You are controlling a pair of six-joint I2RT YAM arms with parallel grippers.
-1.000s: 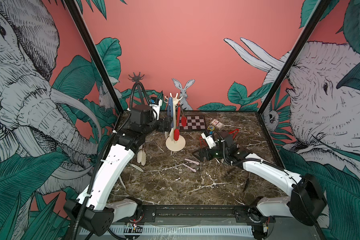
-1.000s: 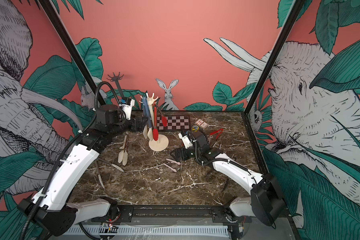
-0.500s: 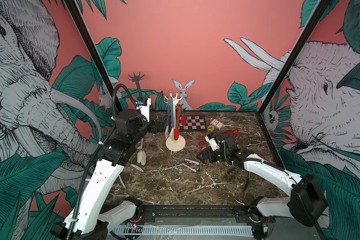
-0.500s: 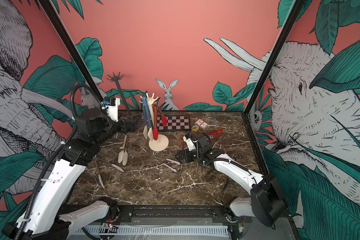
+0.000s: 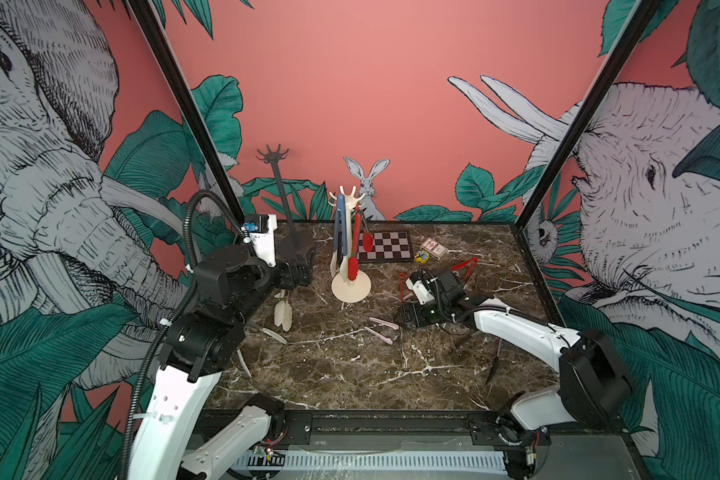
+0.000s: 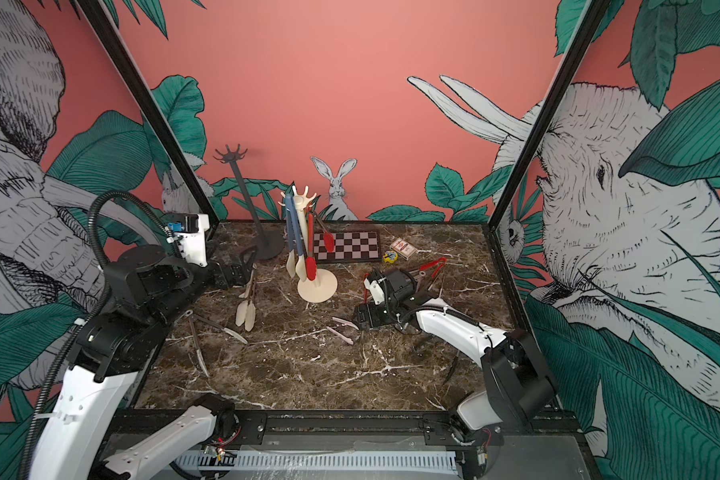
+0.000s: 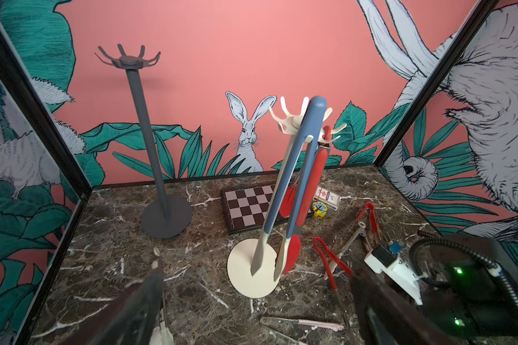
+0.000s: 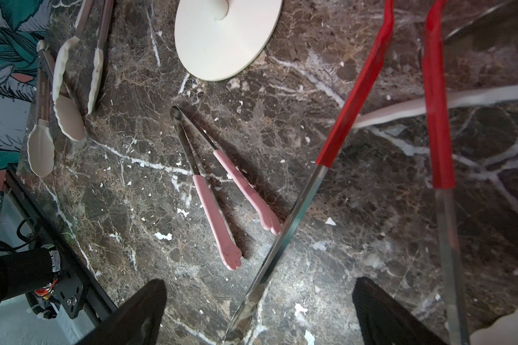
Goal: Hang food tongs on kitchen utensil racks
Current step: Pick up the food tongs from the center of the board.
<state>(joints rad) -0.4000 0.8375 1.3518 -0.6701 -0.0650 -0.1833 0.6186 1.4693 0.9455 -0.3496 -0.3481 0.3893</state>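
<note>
Clock: 12 = back wall, read on a top view.

right pincer point(image 8: 259, 280): wide, clamped on nothing, pointing down at the worktop point(image 5: 350, 374), right of centre. One steel arm of the red-sleeved tongs point(image 8: 356, 89) runs through the gap between its fingers. Contact: can't tell. Those tongs stretch off toward 12 from it. pink-tipped tongs point(image 8: 211, 209) lie flat just beside it at 9. The cream-white rack point(image 6: 325, 289) has its base near, at 10.

left pincer point(image 7: 257, 270): also wide and empty, at the left side, facing across toward the racks. cream-tipped tongs point(image 6: 246, 309) lie just beside it at 6. dark grey rack point(image 7: 146, 134) stands close behind at 12–1. The cream-white rack is at 3, apart.

Progress: early, under half I'd say.
- Done: blue tongs point(image 7: 313, 116) and red-tipped tongs point(image 7: 293, 254) hang from the cream-white rack's prongs. There looks to be one more red-tipped pair behind them, partly hidden.
- The dark grey rack has every prong bare.
- Left: at least five pairs on the worktop. These are the red-sleeved, pink-tipped and cream-tipped ones, a second red pair point(image 6: 433, 264) at 1–2 from the right pincer, and a dark pair point(image 5: 494, 361) at 4 beside the right arm.

My read: the right pincer is lined up on the red-sleeved tongs, its nearest candidate. The left one sits between the cream-tipped pair and the empty rack, so that's its likely job.
</note>
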